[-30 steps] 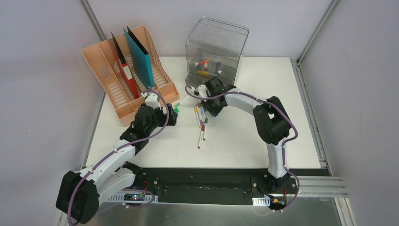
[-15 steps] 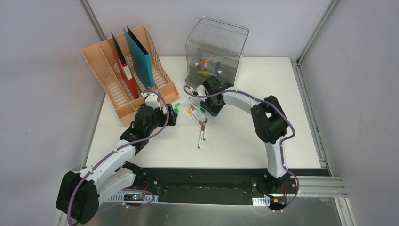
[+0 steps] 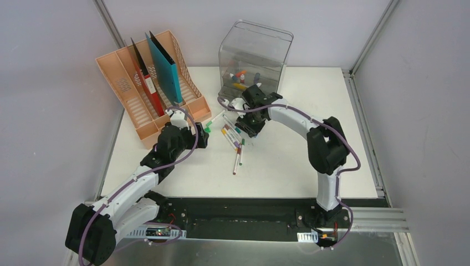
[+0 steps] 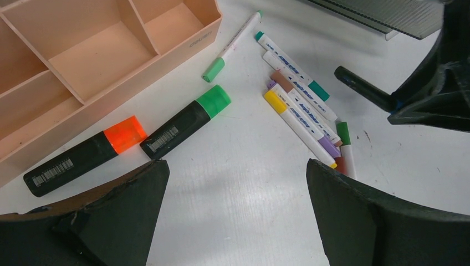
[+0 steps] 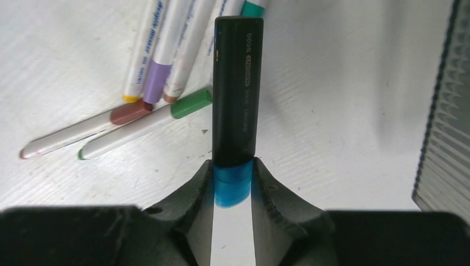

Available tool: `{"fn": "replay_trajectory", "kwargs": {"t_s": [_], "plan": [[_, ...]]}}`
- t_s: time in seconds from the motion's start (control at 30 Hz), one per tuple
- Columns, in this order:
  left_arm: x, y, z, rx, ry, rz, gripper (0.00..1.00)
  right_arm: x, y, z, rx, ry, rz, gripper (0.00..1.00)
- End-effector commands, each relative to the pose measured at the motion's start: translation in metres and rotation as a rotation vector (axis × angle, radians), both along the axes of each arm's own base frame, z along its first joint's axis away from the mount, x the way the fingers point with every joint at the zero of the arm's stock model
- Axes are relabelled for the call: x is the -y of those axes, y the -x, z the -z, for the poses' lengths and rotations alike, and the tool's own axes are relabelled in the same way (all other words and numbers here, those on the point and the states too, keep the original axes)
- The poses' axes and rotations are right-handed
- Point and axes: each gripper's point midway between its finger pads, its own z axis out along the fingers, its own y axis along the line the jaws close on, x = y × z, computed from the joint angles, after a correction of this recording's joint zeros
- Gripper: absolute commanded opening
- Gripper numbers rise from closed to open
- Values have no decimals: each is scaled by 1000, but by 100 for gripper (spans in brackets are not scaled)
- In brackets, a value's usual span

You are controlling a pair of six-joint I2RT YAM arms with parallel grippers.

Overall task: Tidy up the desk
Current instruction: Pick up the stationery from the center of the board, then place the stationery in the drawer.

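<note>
1. Grip: my right tool [image 5: 233,180] was clenched on the blue cap end of a black highlighter [image 5: 235,94]. Its barrel stuck straight out ahead, just in front of the clear drawer box [image 3: 255,50].
2. The white counter [image 3: 310,160] spread out in front of the box and carried everything, including the loose pens [image 3: 235,141].
3. I judged the hold thin, cap only. So I planned a slow lift with the barrel level, then a swing toward the box, clear of its wall and the pens.
4. My left tool [image 4: 235,166] hung released, jaws wide, above an orange-capped marker [image 4: 83,158] and a green-capped marker [image 4: 185,122], left of the box.
5. Against a second earlier, the right elbow had swung outward and the wrist sat nearer the box. A yellow-capped pen had shifted left, and the left arm was unchanged.
</note>
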Motion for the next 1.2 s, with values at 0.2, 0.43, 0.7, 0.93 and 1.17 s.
{"fn": "replay_trajectory", "kwargs": {"t_s": [0.2,0.43,0.7,0.93,1.17], "plan": [[1,0,-1,13,19,-7,99,-8,-4,-83,182,-150,-35,10],[6,-3,1,2,36,3,99,10,-24,-106,300,-143,30,9],[10,-5,5,-8,47,10,99,41,-62,-124,494,-73,167,7],[13,-5,5,-10,59,18,99,57,-85,-120,581,-13,242,7],[14,-4,6,-14,61,25,99,59,-105,-121,654,28,267,14]]}}
